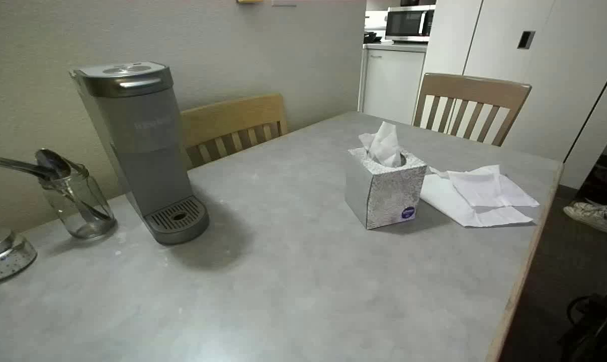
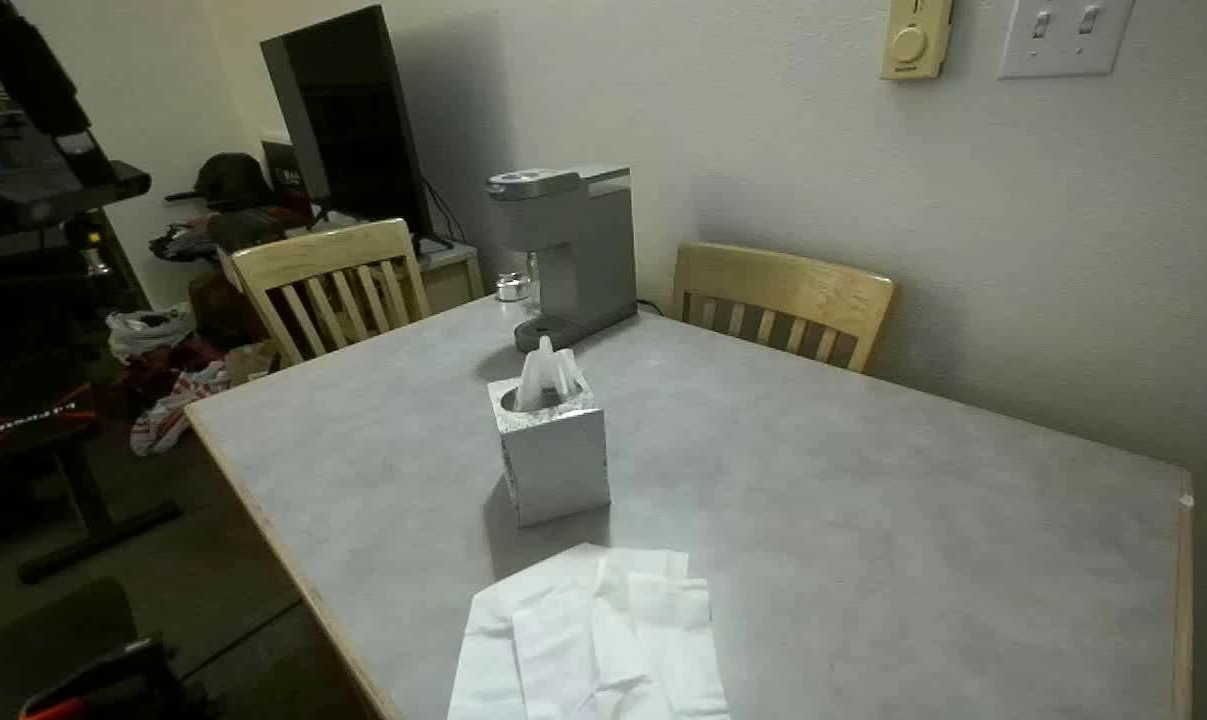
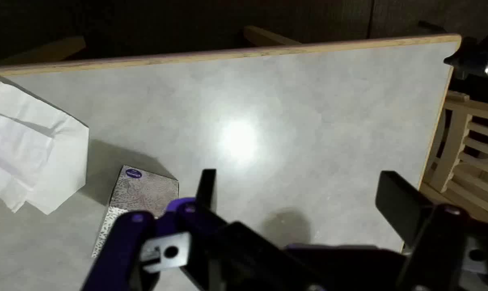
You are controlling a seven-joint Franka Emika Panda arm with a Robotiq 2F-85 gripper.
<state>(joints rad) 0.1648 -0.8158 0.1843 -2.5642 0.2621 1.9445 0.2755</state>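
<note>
Standing upright on the grey bench (image 1: 283,281), the tissue box (image 1: 391,196) sits between the coffee maker (image 1: 147,136) on the left and white paper (image 1: 477,196) on the right in an exterior view. In the wrist view it lies to the left of the hand (image 3: 298,184), partly hidden behind it. The hand is spread wide, gripping nothing and clear of the tissue box.

in the wrist view the gripper (image 3: 298,181) juts up from the bottom edge, its two dark fingers (image 3: 402,202) parted wide, facing each other across a broad gap
</note>
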